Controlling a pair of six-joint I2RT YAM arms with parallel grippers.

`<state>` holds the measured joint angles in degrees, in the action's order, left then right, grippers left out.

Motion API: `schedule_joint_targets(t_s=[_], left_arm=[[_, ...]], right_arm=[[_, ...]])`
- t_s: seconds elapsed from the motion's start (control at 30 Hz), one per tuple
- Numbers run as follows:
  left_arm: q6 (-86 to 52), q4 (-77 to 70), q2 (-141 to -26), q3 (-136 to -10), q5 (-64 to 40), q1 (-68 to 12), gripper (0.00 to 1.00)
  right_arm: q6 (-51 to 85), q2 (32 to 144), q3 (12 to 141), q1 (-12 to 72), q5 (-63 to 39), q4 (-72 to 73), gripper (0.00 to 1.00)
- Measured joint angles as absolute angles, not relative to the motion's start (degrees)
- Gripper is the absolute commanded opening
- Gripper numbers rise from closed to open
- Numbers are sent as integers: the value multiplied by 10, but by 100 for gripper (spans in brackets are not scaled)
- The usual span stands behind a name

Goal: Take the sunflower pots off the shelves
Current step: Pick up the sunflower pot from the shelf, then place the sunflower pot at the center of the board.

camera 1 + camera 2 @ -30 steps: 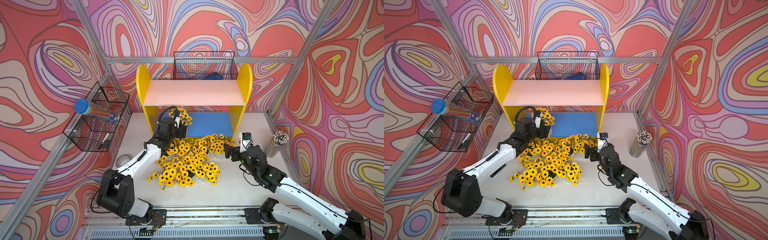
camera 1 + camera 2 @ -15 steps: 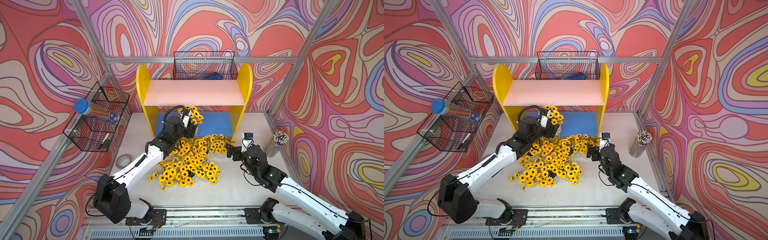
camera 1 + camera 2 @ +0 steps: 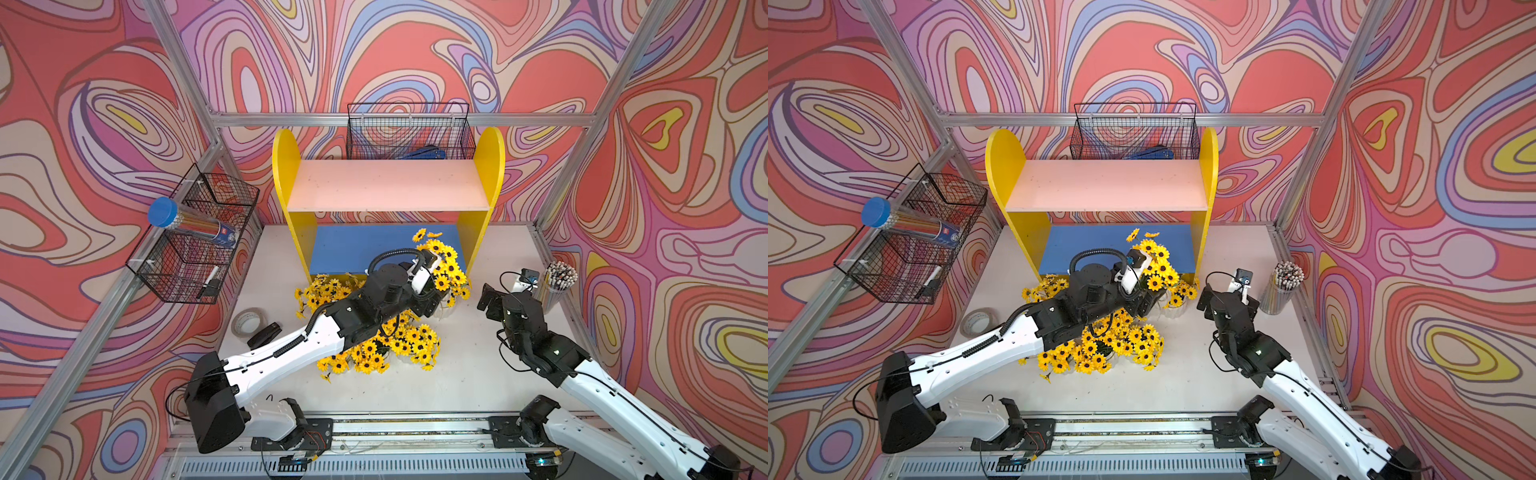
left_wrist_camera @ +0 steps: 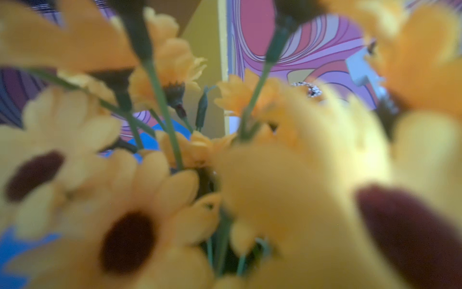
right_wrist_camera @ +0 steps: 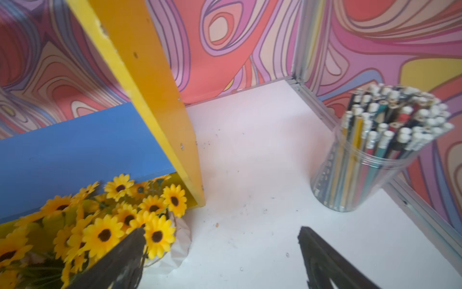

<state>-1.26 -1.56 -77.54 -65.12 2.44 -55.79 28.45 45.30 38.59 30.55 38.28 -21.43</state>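
Sunflower pots (image 3: 374, 349): the bunches are heaped together on the table (image 3: 457, 386), just near of the shelves (image 3: 388, 187). The flowers merge, so no firm count. One white pot (image 5: 178, 246) shows clearly, standing at the foot of the right side panel (image 5: 160, 107). Shelves: one unit, two boards. Arms: two. Baskets: two, a left-wall basket (image 3: 195, 245) and a far-wall basket (image 3: 409, 131).

Left claw (image 3: 1149, 302): at the heap's right end, holding up another pot (image 3: 446, 266), whose bunch rises over it and fills its wrist view. Fingers hidden there; width of grip unreadable. The left arm (image 3: 291, 349) lies across the heap and covers its middle.

Right claw (image 5: 221, 232): fingers wide apart, holding nothing, above the table between the white pot and the pencil cup (image 3: 555, 286).

Left of the heap: one tape roll (image 3: 235, 324), one black stapler-like thing (image 3: 264, 333).
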Motion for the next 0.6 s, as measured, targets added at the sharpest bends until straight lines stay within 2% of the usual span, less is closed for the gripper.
schedule_joint_targets(t_s=[0.27, 0.6], left_arm=[[-32, -57, -787, -614, 63, -655, 27], [-43, -119, -897, -576, 114, -702, 26]], right_arm=[[303, 405, 385, 272, 444, -241, 98], [305, 391, 382, 254, 465, -243, 98]])
